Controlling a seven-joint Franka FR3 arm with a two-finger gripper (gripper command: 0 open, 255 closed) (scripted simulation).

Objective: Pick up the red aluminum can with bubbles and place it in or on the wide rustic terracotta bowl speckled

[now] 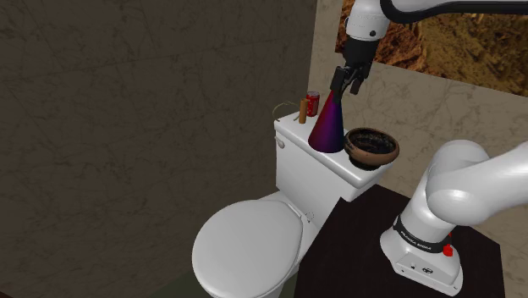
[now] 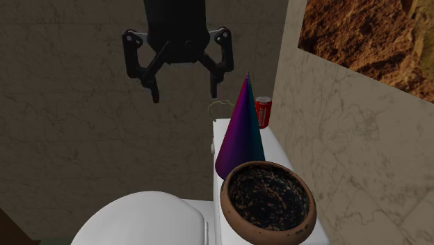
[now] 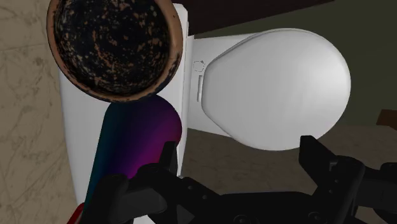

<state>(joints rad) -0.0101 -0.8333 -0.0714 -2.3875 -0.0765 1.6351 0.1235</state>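
Red can stands upright at the far end of the white toilet tank, upper middle of the shoulder view. In the second exterior view the can sits right of centre, close to the beige wall. A small brown cylinder stands just beside it.

Nearer on the tank lid is a purple-to-teal cone, upright, between the can and the bowl. The speckled brown bowl, dark inside, rests at the tank's near end, close beside the cone.

Gripper hangs to the side of the cone's tip, out past the tank's front edge and well higher than the tank. Claw released, fingers spread, nothing between them. In the wrist view the gripper frames the closed toilet lid, with the cone by one finger.
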